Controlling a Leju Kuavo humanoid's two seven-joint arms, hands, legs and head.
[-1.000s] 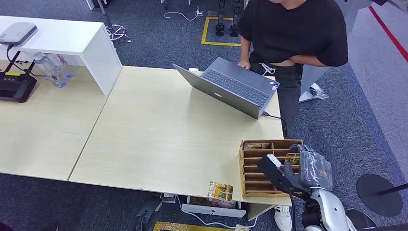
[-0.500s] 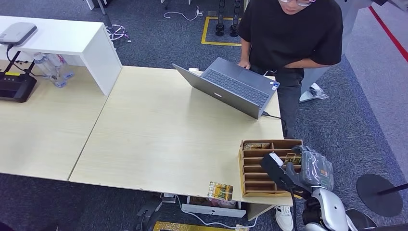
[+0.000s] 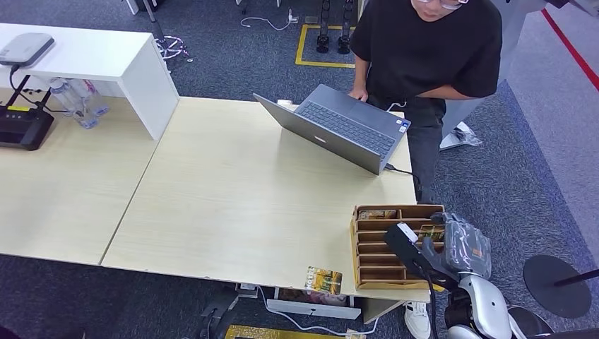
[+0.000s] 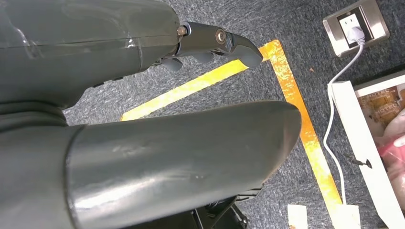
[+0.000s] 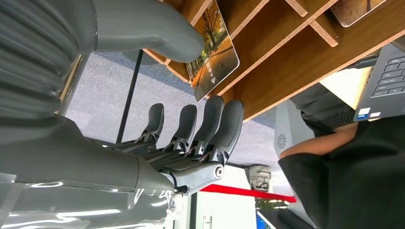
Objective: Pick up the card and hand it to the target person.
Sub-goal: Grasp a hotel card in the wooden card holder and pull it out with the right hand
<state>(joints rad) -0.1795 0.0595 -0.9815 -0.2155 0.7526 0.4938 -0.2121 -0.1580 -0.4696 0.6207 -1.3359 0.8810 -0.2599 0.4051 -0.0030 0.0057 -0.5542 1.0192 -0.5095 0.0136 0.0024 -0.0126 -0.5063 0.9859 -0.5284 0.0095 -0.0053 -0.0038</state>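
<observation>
In the head view, your right robot hand point(image 3: 452, 247) sits at the lower right of the frame, over the wooden card rack point(image 3: 367, 244) on the near right corner of the desk point(image 3: 233, 205). A card point(image 3: 429, 232) stands in a slot on the rack's right side, just beside the hand; another card point(image 3: 376, 214) lies in the top slot, and a loose one point(image 3: 324, 280) overhangs the desk's front edge at lower centre. The target person point(image 3: 431, 49) stands at the upper right behind an open laptop point(image 3: 339, 127), which lies between the rack and them, so any hand-over will probably have to pass over or around its lid.

In the left wrist view, your left robot hand point(image 4: 157, 105) hangs over carpet and yellow floor tape point(image 4: 296, 105), holding nothing; its thumb and fingers are apart.

In the right wrist view, the thumb point(image 5: 148, 26) rests near the top of a picture card point(image 5: 213, 47) in the upper centre, and the fingers point(image 5: 210, 124) stand apart below it, not closed. I cannot tell whether the thumb touches the card. Expect it to be thin, light, stiff and slick: pinch its free edge flat between thumb and finger. The rack's dividers point(image 5: 320, 26) crowd the card closely and may catch the fingers.
</observation>
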